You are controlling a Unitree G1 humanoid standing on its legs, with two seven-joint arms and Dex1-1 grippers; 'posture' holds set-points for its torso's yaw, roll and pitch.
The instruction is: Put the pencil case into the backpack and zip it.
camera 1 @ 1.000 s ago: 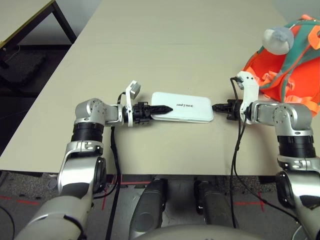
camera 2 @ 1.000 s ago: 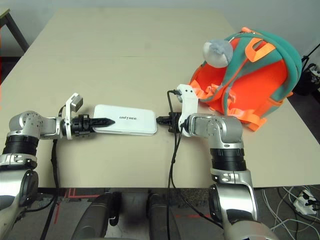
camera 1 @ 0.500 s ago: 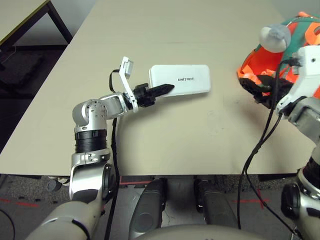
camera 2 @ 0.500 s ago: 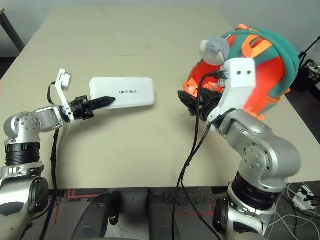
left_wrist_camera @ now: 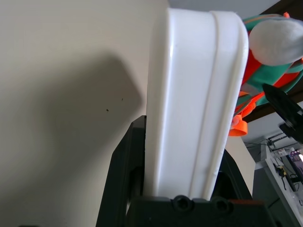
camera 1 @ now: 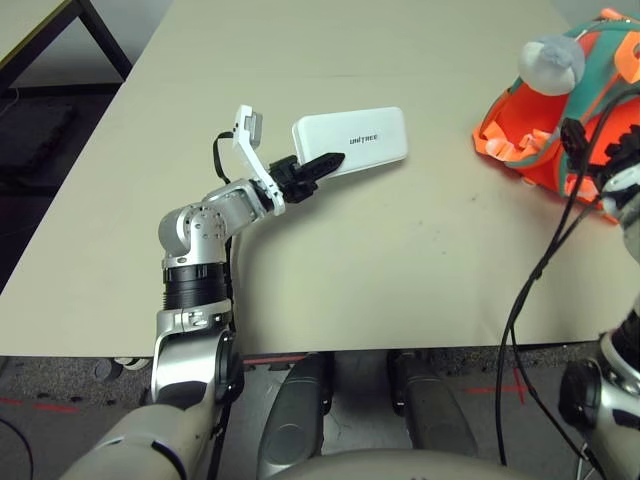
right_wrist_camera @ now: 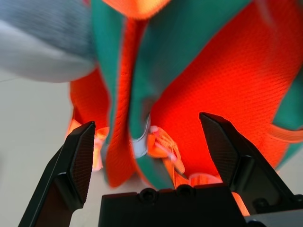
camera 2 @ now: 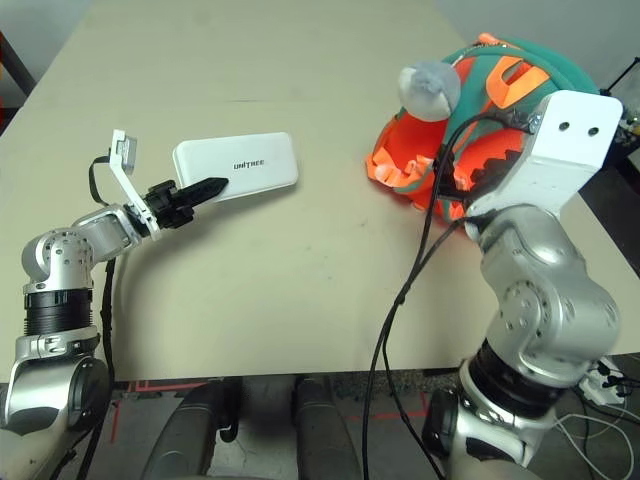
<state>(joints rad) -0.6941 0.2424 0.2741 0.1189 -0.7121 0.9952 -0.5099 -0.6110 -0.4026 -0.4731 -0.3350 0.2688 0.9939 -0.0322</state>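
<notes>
A pale beige worktop (camera 1: pixel 400 250) carries the scene, with dark floor beyond its left edge and a dark frame leg at the far left corner. The left tool (camera 1: pixel 318 166) is clamped on the near-left end of the pencil case (camera 1: pixel 352 142), whose white body juts forward and to the right past the fingertips, with the small lettering on top readable; the left wrist view shows the case seated between both black fingers (left_wrist_camera: pixel 120 175), its far end rounded. The case's far end is held clear of the worktop. The backpack (camera 2: pixel 520 110) lies well to the right of that tool, its right side cut off in the left eye view and partly hidden by the right arm's white housing. The right tool (right_wrist_camera: pixel 151 142) stands wide apart just before the orange and teal fabric, holding nothing. The grey plush tag (camera 2: pixel 428 88) sits beside it. Bare worktop lies between the two tools.
</notes>
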